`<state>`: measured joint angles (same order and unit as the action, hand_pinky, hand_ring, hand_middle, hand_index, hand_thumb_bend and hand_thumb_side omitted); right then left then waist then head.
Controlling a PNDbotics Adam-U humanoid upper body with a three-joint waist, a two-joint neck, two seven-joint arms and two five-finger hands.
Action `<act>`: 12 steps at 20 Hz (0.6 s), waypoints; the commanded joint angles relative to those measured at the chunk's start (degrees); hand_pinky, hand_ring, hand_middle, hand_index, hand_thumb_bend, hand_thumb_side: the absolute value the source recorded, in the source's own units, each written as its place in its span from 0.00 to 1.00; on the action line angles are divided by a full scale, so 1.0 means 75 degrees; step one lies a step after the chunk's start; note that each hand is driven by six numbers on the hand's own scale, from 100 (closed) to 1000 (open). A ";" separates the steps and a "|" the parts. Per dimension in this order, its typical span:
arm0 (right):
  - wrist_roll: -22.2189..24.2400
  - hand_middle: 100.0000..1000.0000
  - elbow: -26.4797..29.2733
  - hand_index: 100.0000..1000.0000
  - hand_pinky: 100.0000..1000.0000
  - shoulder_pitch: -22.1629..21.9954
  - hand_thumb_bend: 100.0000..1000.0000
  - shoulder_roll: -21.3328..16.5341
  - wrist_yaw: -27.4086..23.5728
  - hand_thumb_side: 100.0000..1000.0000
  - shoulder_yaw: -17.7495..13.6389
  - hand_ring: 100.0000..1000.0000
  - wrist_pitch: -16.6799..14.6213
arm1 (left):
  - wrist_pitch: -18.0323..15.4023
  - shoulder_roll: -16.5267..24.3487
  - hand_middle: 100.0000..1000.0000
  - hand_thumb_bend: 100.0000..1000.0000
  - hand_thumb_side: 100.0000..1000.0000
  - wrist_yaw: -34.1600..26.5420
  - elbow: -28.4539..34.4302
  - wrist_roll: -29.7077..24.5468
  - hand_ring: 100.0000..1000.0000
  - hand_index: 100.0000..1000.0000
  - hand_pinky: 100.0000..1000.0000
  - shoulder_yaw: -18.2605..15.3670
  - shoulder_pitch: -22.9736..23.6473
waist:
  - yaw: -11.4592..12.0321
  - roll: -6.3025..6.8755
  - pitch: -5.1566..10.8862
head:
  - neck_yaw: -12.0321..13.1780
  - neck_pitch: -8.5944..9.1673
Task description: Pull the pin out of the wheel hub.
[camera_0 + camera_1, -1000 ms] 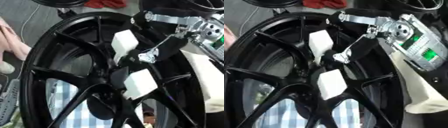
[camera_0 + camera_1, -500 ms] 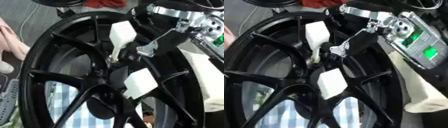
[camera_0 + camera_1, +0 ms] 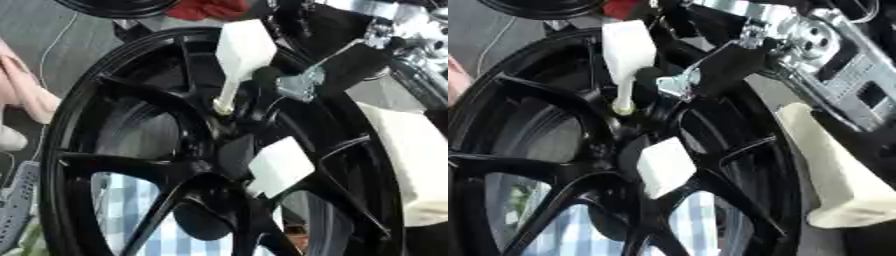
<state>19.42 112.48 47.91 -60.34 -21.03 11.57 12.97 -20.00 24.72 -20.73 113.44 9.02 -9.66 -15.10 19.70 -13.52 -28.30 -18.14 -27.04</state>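
A black spoked wheel hub [image 3: 114,162] fills both views, standing tilted. My right hand [image 3: 732,62] comes in from the upper right, its fingers pinched on a white pin [image 3: 242,47] with a blocky head. The pin's thin shaft points down, and its yellowish tip [image 3: 222,106] hangs just above the hub's centre. A second white block-headed pin [image 3: 280,166] sits in the hub below it. My left hand shows in neither view.
A cream-coloured pad [image 3: 833,172] lies against the rim on the right. Blue-and-white checked cloth [image 3: 122,200] shows through the spokes. Another black wheel [image 3: 114,5] and something red [image 3: 210,7] lie at the top. A pink shape [image 3: 22,95] is at the left edge.
My right hand has lifted the upper pin up and away from the hub centre, so its shaft now shows. The lower pin has stayed in place.
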 commanded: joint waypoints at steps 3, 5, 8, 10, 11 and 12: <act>-0.0442 0.36 0.0269 0.22 0.73 -0.0140 0.00 -0.0638 -0.0628 0.00 -0.0577 0.63 -0.0179 | 0.0013 0.0175 0.63 0.02 0.67 -0.0024 0.0154 0.0018 0.63 0.78 0.73 -0.0083 0.0042 | -0.0172 0.0187 0.0376 | 0.0150 -0.0054; -0.0696 0.36 0.0279 0.22 0.73 -0.0351 0.00 -0.0846 -0.0889 0.00 -0.0809 0.63 -0.0316 | 0.0015 0.0191 0.63 0.02 0.67 -0.0024 0.0154 0.0024 0.63 0.78 0.73 -0.0088 0.0082 | -0.0299 0.0240 0.0450 | 0.0246 -0.0131; -0.1120 0.36 0.0276 0.22 0.72 -0.0833 0.00 -0.1187 -0.1195 0.00 -0.1218 0.63 -0.0515 | 0.0024 0.0214 0.64 0.02 0.67 -0.0015 0.0154 0.0047 0.63 0.78 0.73 -0.0108 0.0167 | -0.0552 0.0344 0.0559 | 0.0428 -0.0271; -0.1484 0.36 0.0263 0.22 0.72 -0.1296 0.00 -0.1445 -0.1396 0.00 -0.1563 0.63 -0.0662 | 0.0027 0.0225 0.64 0.02 0.67 -0.0006 0.0154 0.0074 0.63 0.78 0.73 -0.0125 0.0235 | -0.0760 0.0438 0.0641 | 0.0590 -0.0398; -0.1656 0.36 0.0244 0.22 0.72 -0.1530 0.00 -0.1561 -0.1474 0.00 -0.1724 0.63 -0.0730 | 0.0025 0.0231 0.64 0.02 0.67 -0.0003 0.0154 0.0085 0.63 0.78 0.73 -0.0130 0.0262 | -0.0849 0.0482 0.0676 | 0.0659 -0.0453; -0.1808 0.36 0.0218 0.22 0.72 -0.1749 0.00 -0.1659 -0.1537 0.00 -0.1871 0.63 -0.0795 | 0.0025 0.0236 0.64 0.02 0.67 0.0001 0.0154 0.0093 0.63 0.78 0.73 -0.0133 0.0287 | -0.0935 0.0526 0.0710 | 0.0734 -0.0505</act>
<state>7.37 113.86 34.43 -69.48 -31.52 -0.07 7.59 -19.82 24.81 -20.88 113.44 9.49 -10.04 -12.92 12.43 -9.87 -24.68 -13.24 -30.40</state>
